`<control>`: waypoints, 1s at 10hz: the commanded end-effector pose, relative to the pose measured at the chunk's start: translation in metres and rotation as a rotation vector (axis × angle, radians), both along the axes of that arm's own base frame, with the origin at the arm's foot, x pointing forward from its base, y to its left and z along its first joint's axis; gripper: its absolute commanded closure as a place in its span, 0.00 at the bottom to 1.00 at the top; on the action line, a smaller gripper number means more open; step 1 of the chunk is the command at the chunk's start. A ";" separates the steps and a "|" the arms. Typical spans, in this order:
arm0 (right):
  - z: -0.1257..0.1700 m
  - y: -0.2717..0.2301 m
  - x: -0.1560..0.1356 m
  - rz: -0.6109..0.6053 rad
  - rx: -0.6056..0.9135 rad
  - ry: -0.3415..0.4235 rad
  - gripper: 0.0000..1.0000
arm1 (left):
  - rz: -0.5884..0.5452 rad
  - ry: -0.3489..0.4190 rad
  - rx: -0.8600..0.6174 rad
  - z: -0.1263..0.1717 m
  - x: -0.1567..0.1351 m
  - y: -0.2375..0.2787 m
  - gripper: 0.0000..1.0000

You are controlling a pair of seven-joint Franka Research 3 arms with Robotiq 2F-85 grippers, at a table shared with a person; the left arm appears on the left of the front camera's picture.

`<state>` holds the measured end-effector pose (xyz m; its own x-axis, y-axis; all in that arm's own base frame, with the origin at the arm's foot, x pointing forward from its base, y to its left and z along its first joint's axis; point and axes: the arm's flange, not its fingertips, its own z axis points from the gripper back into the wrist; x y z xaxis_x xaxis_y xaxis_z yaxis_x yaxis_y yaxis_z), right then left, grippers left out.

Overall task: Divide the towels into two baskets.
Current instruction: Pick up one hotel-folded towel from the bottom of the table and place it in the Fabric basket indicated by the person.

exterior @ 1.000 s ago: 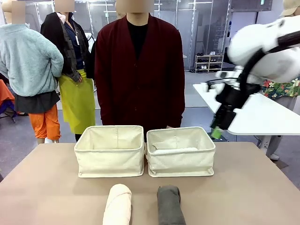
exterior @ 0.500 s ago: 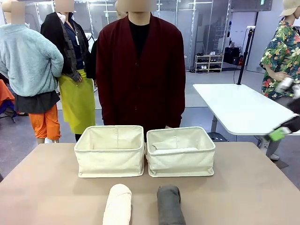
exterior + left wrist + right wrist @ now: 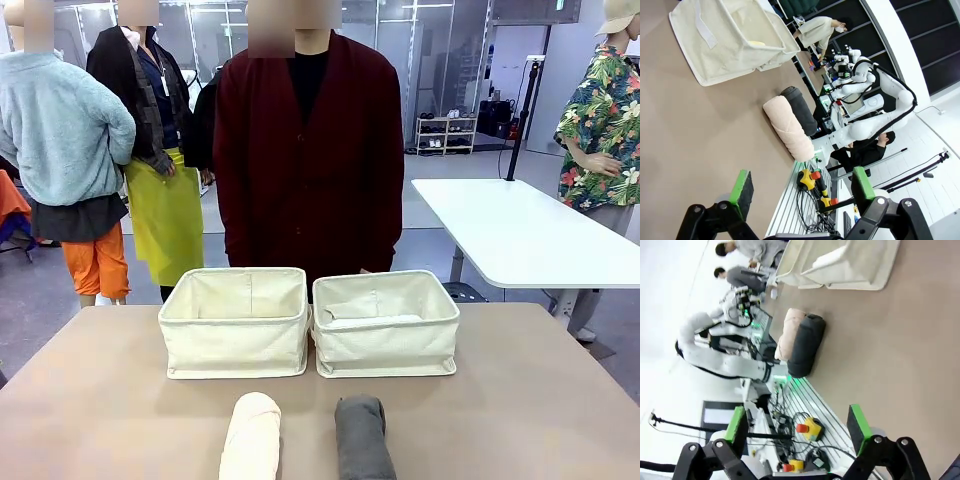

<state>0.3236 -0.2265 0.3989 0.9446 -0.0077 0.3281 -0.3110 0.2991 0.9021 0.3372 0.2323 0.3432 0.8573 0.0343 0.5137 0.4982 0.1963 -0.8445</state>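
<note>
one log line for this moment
left gripper jaws open | right gripper jaws open | cream towel, grey towel on table | white towel in right basket

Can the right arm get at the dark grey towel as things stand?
Probably yes. The dark grey towel lies uncovered on the table, on the right arm's side of the cream towel. The right jaws stand open facing it, with nothing between.

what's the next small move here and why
Probably bring the left gripper, open and empty, down over the cream towel. It lies on the table just in front of the left basket, beside the dark grey towel, and neither is in a basket yet. The right basket already holds a white towel.
</note>
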 end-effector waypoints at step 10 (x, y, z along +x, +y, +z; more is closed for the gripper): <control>-0.016 -0.004 -0.003 -0.037 0.035 0.053 0.00 | -0.001 -0.003 0.005 0.001 -0.005 0.001 0.00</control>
